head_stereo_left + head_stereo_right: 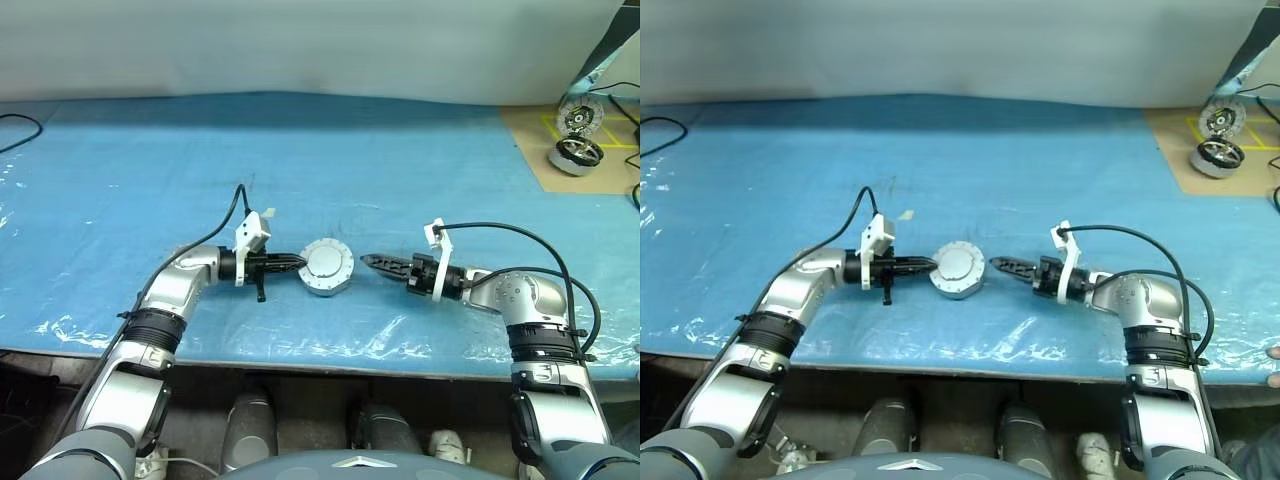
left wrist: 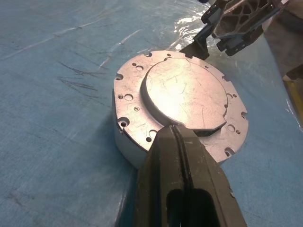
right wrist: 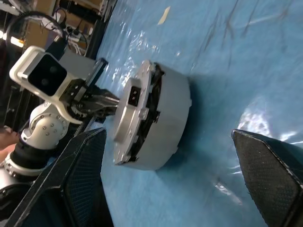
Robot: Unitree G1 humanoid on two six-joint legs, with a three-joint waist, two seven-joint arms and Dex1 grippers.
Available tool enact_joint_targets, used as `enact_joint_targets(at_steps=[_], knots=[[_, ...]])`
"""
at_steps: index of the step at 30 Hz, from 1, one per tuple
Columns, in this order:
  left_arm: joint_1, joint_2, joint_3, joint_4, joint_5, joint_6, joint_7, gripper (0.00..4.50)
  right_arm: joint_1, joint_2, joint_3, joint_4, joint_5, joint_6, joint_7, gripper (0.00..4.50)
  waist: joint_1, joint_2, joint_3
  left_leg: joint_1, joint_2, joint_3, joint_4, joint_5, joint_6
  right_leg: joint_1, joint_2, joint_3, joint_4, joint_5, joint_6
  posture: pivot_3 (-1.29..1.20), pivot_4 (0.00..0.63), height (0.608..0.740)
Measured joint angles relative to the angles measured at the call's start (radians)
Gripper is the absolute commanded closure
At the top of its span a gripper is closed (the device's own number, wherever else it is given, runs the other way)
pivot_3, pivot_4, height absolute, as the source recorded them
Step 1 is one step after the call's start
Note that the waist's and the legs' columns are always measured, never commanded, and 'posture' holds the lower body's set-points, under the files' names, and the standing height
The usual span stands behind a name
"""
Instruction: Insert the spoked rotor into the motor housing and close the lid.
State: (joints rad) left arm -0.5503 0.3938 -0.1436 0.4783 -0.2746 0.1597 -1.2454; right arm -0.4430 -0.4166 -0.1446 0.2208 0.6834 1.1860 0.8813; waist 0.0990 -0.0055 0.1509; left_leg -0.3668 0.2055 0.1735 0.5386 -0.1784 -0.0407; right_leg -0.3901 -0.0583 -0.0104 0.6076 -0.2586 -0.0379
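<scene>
Motor housing: the motor housing (image 1: 327,268) sits flat on the blue-covered tabletop (image 1: 150,170), just below centre of the head views, between the two arms.
Lid: the lid (image 2: 184,97) lies down on top of the housing, its plain scratched face up. The right wrist view shows a dark gap along its edge, so I judge it resting, perhaps not fully seated.
Spoked rotor: not visible on the blue sheet; I take it to be inside under the lid, but cannot confirm.
Left end effector: the left end effector (image 1: 296,262) has its fingers pressed together, nothing between them, tips at the lid's left rim, touching or very nearly.
Right end effector: the right end effector (image 1: 372,264) is spread wide and empty, standing a little clear of the housing's right side, pointing at it.
Key relation: both arms aim inward along one left-right line through the housing; the left is nearer. The housing is round, so no long axis matters. Any final press would come from above the lid.
Room: open blue sheet on all sides; the near tabletop edge is well clear toward the bottom of the frame.
Bystanders: a tan board (image 1: 540,150) with another motor (image 1: 576,153) and an upright disc (image 1: 580,118) sits far off at upper right.
</scene>
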Motion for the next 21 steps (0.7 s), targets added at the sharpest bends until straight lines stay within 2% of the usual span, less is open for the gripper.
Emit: enact_joint_targets(at_steps=[14,17,20,21], knots=[[-0.031,0.003,0.005,0.061,0.015,-0.027,-0.028,4.5,-0.018,0.133,0.008,0.017,0.025,0.008,-0.083,0.03,-0.003,0.0,0.0,0.001,0.001,0.0,0.002,0.0,0.0,0.001,-0.001,0.0,0.0,-0.002,-0.004,0.0,0.15,0.74],[-0.033,0.005,0.006,0.065,0.018,-0.03,-0.029,4.5,-0.018,0.151,-0.003,0.033,0.024,-0.013,-0.102,0.67,-0.005,0.0,0.0,0.003,0.001,0.0,0.002,0.0,0.0,0.002,0.0,0.001,0.001,-0.002,-0.004,0.0,0.15,0.74],[-0.035,0.005,0.006,0.067,0.019,-0.03,-0.031,4.5,-0.018,0.156,-0.015,0.049,0.022,-0.026,-0.122,1.67,-0.004,0.0,0.0,0.002,0.001,0.0,0.002,0.0,0.0,0.001,-0.001,0.001,0.001,-0.002,-0.004,0.0,0.15,0.74],[-0.037,0.005,0.007,0.069,0.019,-0.03,-0.033,4.5,-0.017,0.156,-0.017,0.051,0.022,-0.026,-0.122,2.13,-0.004,0.0,0.0,0.002,0.001,0.0,0.002,0.0,0.0,0.001,-0.001,0.001,0.001,-0.002,-0.004,0.0,0.15,0.74]])
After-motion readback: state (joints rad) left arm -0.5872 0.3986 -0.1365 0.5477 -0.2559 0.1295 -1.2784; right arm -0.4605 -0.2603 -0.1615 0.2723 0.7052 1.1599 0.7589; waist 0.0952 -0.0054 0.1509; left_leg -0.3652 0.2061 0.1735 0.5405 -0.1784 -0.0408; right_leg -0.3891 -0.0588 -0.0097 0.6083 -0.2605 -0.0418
